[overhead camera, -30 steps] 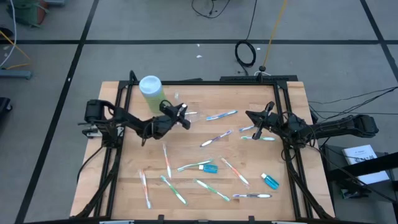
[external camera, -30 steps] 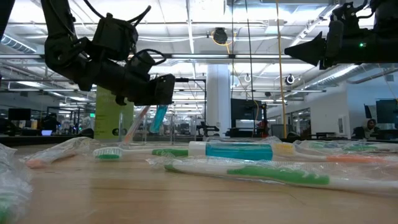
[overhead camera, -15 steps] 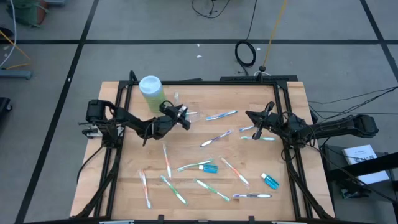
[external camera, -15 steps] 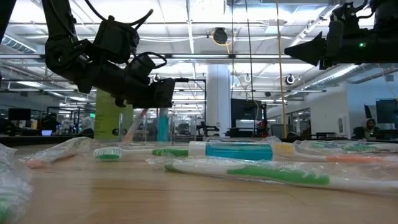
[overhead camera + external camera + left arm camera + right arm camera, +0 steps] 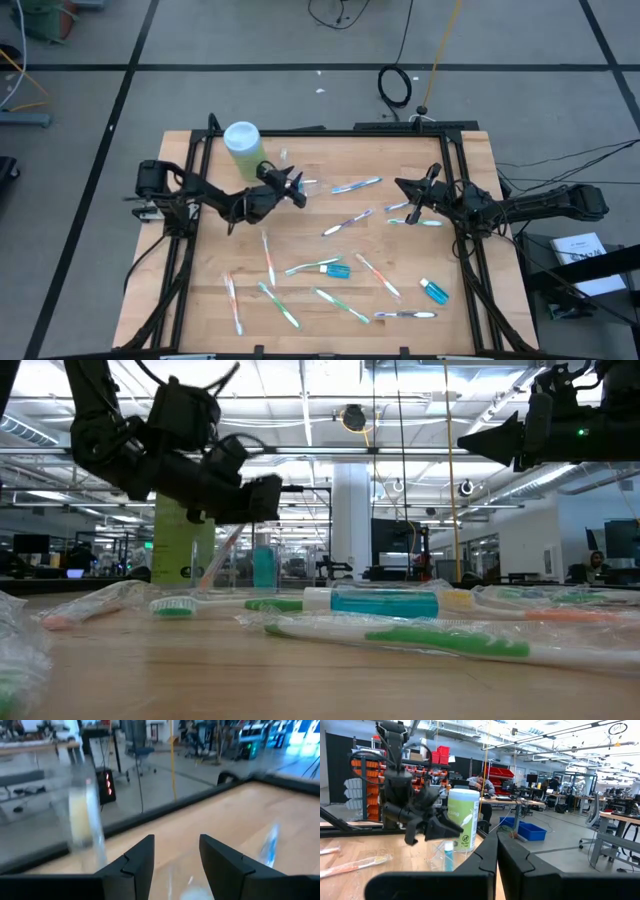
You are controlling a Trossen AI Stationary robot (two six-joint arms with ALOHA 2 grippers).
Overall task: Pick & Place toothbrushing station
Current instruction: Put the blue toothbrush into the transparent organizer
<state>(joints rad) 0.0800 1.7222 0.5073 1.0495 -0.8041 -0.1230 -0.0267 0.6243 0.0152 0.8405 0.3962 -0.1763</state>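
A small clear cup (image 5: 441,856) stands on the table beside the light-green bottle (image 5: 243,150). A blue toothpaste tube (image 5: 263,567) stands upright in the cup, and a pink-handled toothbrush (image 5: 222,558) leans in it. My left gripper (image 5: 297,187) is open and empty just above the cup; it also shows in the right wrist view (image 5: 445,829). My right gripper (image 5: 403,186) is shut and empty, raised over the table's right half near a toothbrush (image 5: 415,222). Several toothbrushes and a second blue tube (image 5: 337,271) lie flat on the table.
The bottle stands at the far left, right behind the cup. Wrapped toothbrushes (image 5: 355,185) (image 5: 342,305) and another tube (image 5: 434,291) are scattered over the middle and near part of the table. Black frame rails (image 5: 190,200) run along both sides.
The blue tube hung tilted under my left gripper a second ago. It now stands upright in the cup, apart from the gripper. My left gripper has let it go and risen a little.
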